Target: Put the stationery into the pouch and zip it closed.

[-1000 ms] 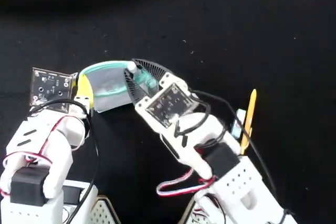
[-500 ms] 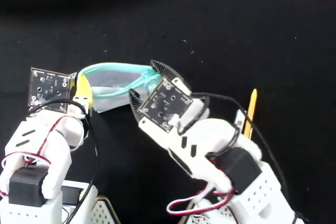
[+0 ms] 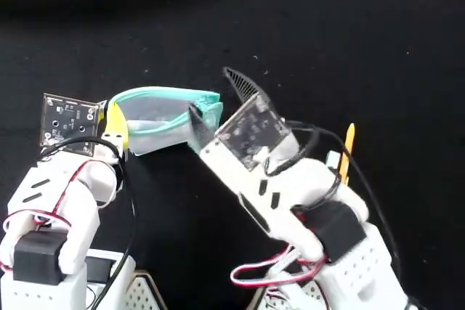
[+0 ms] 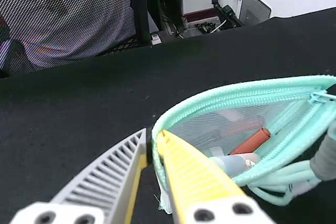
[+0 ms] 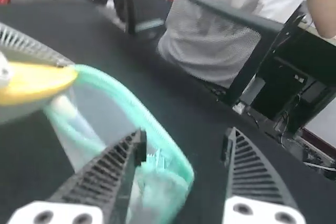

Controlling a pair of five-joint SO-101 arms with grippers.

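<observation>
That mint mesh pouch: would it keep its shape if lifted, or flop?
Probably floppy: the pouch is thin see-through mesh, its mouth bowing where the left gripper pinches one end. Likely light, holding little stationery, which might slide out if tipped unzipped.

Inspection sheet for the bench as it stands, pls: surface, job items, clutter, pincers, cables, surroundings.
Surface: black cloth table, flat.
Job's things: teal mesh pouch lying on the table, mouth gaping; red pen and a pale tube-like item inside; yellow pen out on the table beside the right arm.
Clutter: nothing seen.
Pincers: left pincer shut on one end of the pouch; right pincer open, its fingers either side of the pouch's other end.
Cables: red-and-white wires looped at the right arm's base; black cable along the left arm.
Surroundings: mesh chair back behind the table.
</observation>
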